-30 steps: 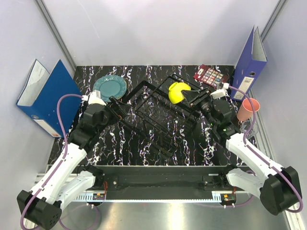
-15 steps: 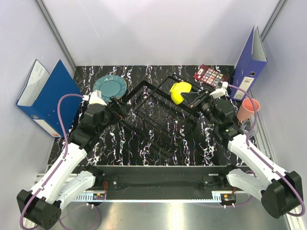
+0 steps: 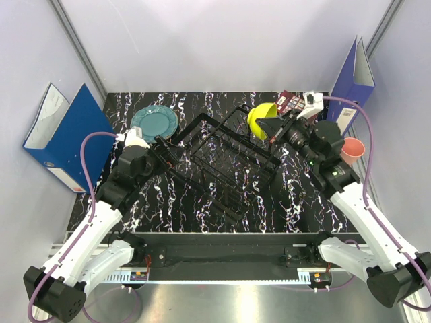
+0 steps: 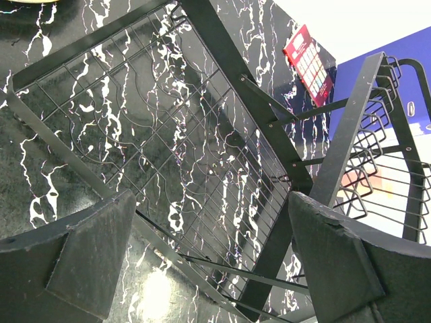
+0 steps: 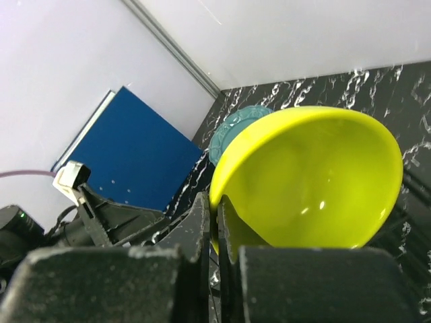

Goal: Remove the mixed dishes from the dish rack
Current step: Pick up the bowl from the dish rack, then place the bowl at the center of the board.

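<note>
The black wire dish rack (image 3: 222, 161) lies at the middle of the table and no dish shows in it. My right gripper (image 3: 272, 126) is shut on the rim of the small yellow-green bowl (image 3: 258, 114) and holds it tilted above the rack's far right corner. In the right wrist view the bowl (image 5: 316, 182) takes up the middle and right of the frame, its rim pinched in my gripper (image 5: 219, 222). My left gripper (image 3: 161, 144) is open and empty at the rack's left edge; its view looks down through the rack (image 4: 269, 134). The teal scalloped plate (image 3: 154, 122) lies far left. The pink cup (image 3: 351, 150) stands at the right.
A blue ring binder (image 3: 64, 138) leans on the left wall and another (image 3: 353, 81) stands at the far right. A dark red card (image 3: 291, 103) lies at the back right, just beyond the bowl. The other plates and the clear glass are out of view.
My right gripper has lifted the yellow-green bowl up and toward the far right, off the rack. The left arm has not moved.
</note>
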Motion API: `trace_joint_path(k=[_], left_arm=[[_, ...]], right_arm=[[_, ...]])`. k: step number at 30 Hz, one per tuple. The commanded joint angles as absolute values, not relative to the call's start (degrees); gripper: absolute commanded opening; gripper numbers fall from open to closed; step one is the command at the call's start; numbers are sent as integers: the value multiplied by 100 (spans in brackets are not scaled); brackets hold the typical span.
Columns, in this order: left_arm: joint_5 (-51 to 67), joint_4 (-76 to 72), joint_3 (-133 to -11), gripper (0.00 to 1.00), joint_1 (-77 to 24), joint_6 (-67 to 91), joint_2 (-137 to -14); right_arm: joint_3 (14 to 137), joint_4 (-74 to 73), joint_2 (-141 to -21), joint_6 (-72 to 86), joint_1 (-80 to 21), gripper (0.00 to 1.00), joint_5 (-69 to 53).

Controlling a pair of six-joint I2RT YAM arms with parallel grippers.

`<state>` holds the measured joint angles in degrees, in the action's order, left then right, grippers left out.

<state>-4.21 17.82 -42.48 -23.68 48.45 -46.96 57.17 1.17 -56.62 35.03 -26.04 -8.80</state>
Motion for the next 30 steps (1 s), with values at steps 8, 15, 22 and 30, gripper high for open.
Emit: trace_joint_path(k=[8, 15, 22, 30], left_arm=[[-747, 1687, -4798, 99, -2399, 4492, -4553], [-633, 2195, -6446, 99, -2399, 3675, -5131], [674, 3339, -8822, 99, -2399, 2682, -6450], [2442, 3665, -9440, 99, -2408, 2110, -6934]], right_arm=[[8163, -2080, -6441, 1496, -2619, 0, -2108], [8956, -4015, -6417, -570, -3304, 0, -1355], [9009, -4588, -5986, -1668, -4006, 0, -1309], [9167, -4992, -6230, -2609, -4673, 0, -1531]])
